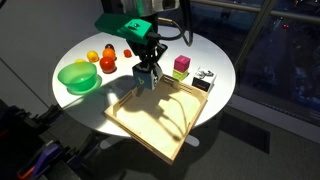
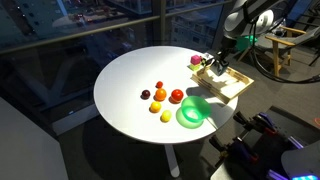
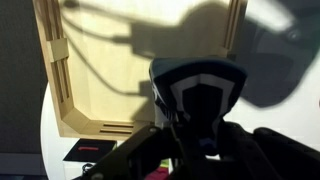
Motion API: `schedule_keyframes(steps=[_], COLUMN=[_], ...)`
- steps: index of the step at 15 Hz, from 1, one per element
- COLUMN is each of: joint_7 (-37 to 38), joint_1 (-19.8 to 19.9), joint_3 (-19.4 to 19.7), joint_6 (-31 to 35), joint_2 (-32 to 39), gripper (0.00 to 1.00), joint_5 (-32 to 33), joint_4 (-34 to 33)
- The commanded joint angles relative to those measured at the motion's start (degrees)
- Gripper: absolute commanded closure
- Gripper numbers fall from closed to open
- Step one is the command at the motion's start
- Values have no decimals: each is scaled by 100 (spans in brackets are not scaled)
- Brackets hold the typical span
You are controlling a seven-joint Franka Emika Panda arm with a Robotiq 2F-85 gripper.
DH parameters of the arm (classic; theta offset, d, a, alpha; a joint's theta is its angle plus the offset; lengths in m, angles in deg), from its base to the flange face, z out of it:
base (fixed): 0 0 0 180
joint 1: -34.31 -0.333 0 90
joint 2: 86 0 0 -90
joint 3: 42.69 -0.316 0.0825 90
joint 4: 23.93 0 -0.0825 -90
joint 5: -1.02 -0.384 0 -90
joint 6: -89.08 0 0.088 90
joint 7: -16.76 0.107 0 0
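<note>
Hovering over one corner of the wooden tray [image 1: 152, 125], the gripper [image 1: 146, 80] has its fingers closed on a dark block [image 3: 203, 100]. A green bowl [image 1: 77, 76] and fruit [image 1: 108, 62] sit nearby on the round table [image 1: 215, 58].

The round white table [image 1: 215, 70] is seen in an exterior view from close by and from above, across the edge that bears the wooden tray [image 1: 160, 115], with the green bowl [image 1: 77, 76] at the left edge. In an exterior view the table [image 2: 130, 75] is taken from farther off, with tray [image 2: 225, 85] and bowl [image 2: 191, 112] at its right edge. The whole tabletop is shared by both. The wrist view is pointed down, close above the tray [image 3: 140, 70], and is half filled by the gripper [image 3: 200, 105].
</note>
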Motion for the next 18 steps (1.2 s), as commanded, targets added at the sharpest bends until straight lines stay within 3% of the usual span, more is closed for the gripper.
schedule_keyframes(steps=[1,10,11,18], joint_7=[-229,-189,3,3], joint_1=[86,88,-10,-8], joint_3=[-27,-6,38,42], joint_6=[62,53,-9,-9], joint_2=[-121,-103,-3,-4], gripper=[94,94,74,74], joint_5=[-174,-198,-32,-44], joint_4=[93,69,-3,-3])
